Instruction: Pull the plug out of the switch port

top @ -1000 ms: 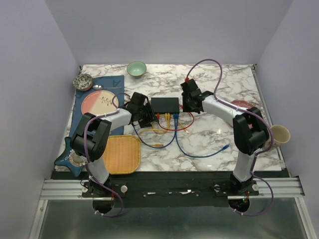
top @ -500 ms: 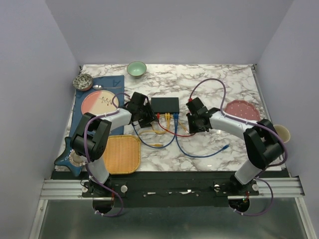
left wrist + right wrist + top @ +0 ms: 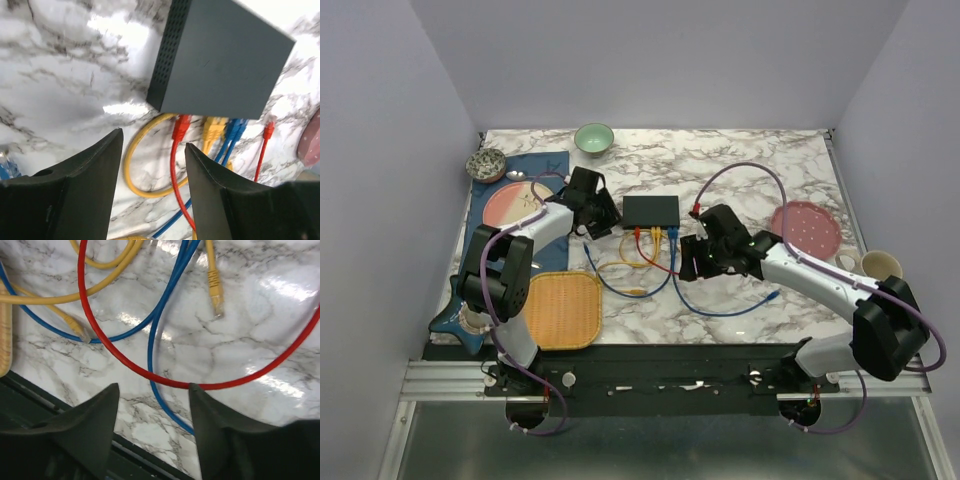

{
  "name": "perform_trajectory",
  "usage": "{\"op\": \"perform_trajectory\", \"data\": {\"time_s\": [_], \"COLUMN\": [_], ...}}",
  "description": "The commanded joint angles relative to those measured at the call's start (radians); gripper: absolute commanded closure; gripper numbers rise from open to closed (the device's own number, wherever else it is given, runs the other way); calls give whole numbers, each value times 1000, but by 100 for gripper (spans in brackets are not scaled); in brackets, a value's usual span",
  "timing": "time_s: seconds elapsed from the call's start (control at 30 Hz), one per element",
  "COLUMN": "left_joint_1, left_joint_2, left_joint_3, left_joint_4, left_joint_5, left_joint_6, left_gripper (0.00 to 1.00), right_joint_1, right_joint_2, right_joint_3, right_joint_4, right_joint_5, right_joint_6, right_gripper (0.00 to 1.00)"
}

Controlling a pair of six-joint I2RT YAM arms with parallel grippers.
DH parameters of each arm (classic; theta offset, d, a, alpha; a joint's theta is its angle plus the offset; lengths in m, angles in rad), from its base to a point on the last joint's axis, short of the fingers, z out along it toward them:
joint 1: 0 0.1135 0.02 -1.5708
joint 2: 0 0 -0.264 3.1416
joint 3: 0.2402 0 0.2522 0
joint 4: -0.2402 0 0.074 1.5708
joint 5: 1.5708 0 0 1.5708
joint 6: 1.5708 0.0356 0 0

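The flat black switch box [image 3: 651, 210] lies mid-table, and also shows in the left wrist view [image 3: 225, 55]. Red [image 3: 181, 127], yellow [image 3: 214, 131] and blue [image 3: 235, 131] plugs sit in the ports along its near edge. Their cables loop toward me. My left gripper [image 3: 608, 218] hovers at the box's left near corner. It is open and empty [image 3: 152, 140], with the red plug just beyond its right finger. My right gripper [image 3: 688, 262] is open and empty [image 3: 152, 387] above the red cable [image 3: 125, 360] and blue cable [image 3: 155, 345], in front of the box.
A loose yellow plug [image 3: 216, 295] lies on the marble. A woven tray [image 3: 563, 308], a pink plate [image 3: 512, 203], a patterned bowl [image 3: 486, 164] and a green bowl [image 3: 593, 138] stand on the left. A dotted plate [image 3: 804, 227] and a cup [image 3: 880, 266] stand on the right.
My right gripper has swung from the box's right side toward me, over the cable loops. My left gripper has barely moved, rising slightly and shifting a little away from me by the box's left corner.
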Motion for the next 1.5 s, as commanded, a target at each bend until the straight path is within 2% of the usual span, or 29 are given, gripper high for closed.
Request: {"op": "perform_trajectory", "data": {"time_s": [0.0, 0.03, 0.1, 0.17, 0.23, 0.3, 0.33, 0.37, 0.4, 0.43, 0.53, 0.6, 0.73, 0.83, 0.9, 1.07, 1.47], "left_joint_1": [11, 11, 13, 13, 13, 11, 11, 10, 8, 7, 1, -4, -13, -24, -30, -38, -45], "left_joint_2": [5, 6, 9, 6, 6, 23, 34, 58, 75, 90, 156, 193, 227, 250, 267, 294, 331], "left_joint_3": [97, 109, 139, 134, 122, 99, 94, 97, 105, 116, 148, 153, 150, 168, 186, 217, 251], "left_joint_4": [-55, -61, -67, -50, 33, 119, 179, 198, 213, 223, 236, 255, 318, 327, 329, 332, 286], "left_joint_5": [-62, -67, -87, -87, -47, 49, 68, 85, 114, 134, 200, 234, 292, 312, 317, 321, 291], "left_joint_6": [39, 41, 33, 10, -13, -30, -42, -59, -63, -64, -59, -65, -65, -67, -67, -68, -59], "left_gripper": [37, 36, 32, 24, 25, 32, 40, 44, 49, 59, 75, 81, 85, 85, 85, 85, 85], "right_joint_1": [5, 0, -7, -38, -75, -96, -104, -110, -115, -119, -128, -135, -174, -228, -251, -279, -302], "right_joint_2": [-49, -44, -17, 8, 55, 103, 158, 187, 216, 276, 347, 404, 413, 402, 404, 421, 529], "right_joint_3": [68, 74, 94, 108, 117, 135, 149, 193, 221, 245, 325, 358, 280, 168, 125, 27, -39], "right_joint_4": [-47, -47, -15, 29, 120, 177, 229, 246, 258, 263, 289, 289, 359, 477, 536, 704, 979], "right_joint_5": [230, 302, 339, 326, 280, 237, 197, 177, 155, 125, 45, 17, -50, -121, -187, -274, -343], "right_joint_6": [21, 29, 49, 75, 129, 161, 164, 166, 169, 169, 164, 176, 216, 282, 322, 391, 575], "right_gripper": [15, 10, 5, 5, 14, 23, 25, 28, 39, 44, 55, 61, 60, 48, 44, 43, 47]}}
